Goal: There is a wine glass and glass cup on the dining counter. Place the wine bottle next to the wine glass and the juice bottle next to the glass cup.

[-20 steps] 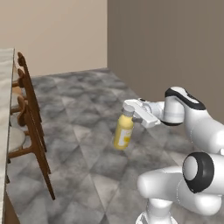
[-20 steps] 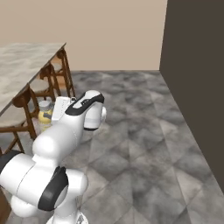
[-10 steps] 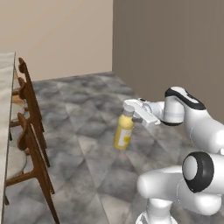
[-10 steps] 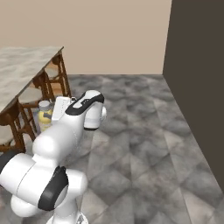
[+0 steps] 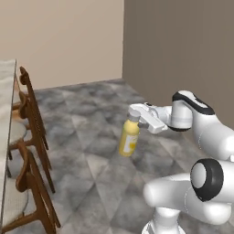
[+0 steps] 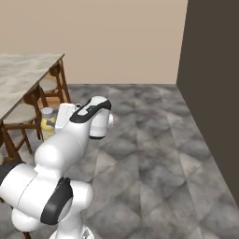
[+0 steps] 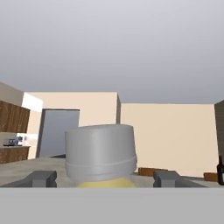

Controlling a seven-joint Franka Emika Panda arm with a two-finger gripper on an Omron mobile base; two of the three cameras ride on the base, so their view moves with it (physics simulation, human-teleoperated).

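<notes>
Pincer clenched on the juice bottle at its cap and neck, holding it upright in mid-air above the grey marbled floor, well clear of the tiles. In the hand view, pale cap sits between the two dark fingertips, yellow shoulder just showing beneath.

Dining surface off to the arm's left, its pale marbled edge running along a row of wooden chairs tucked against it; bottle well apart from that edge, with chairs between. In the right base view, bottle seen just beside the arm, near the closest chair. Wide bare floor ahead and to the right, bounded by a beige wall at the far end and a dark brown wall on the right. Wine bottle at the far right edge of the hand view, distant, upright.
</notes>
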